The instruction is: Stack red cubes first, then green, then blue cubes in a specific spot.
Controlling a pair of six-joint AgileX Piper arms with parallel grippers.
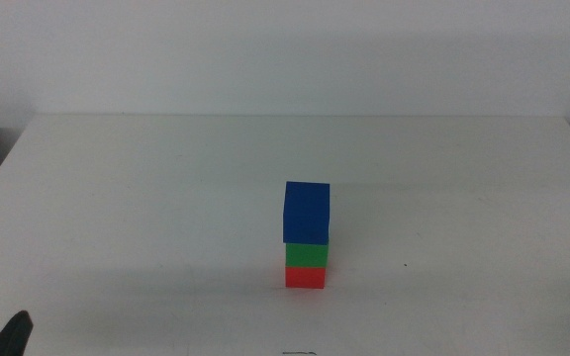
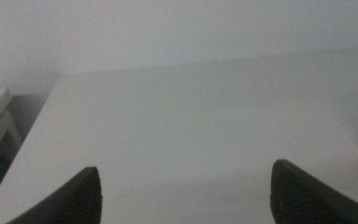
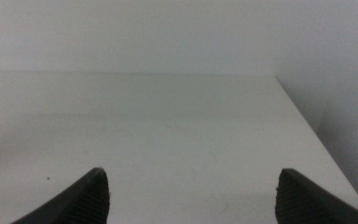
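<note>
Left end effector [image 2: 185, 193] jaws wide apart, low at near-left edge; right end effector [image 3: 191, 196] likewise spread.

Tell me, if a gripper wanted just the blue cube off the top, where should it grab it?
Probably from straight above, closing the fingers on two opposite upright faces of the blue cube. It sits on top of the stack with its sides free, over the green cube and red cube. A push from the side could topple the stack. Both grippers wait open, away from it.
</note>
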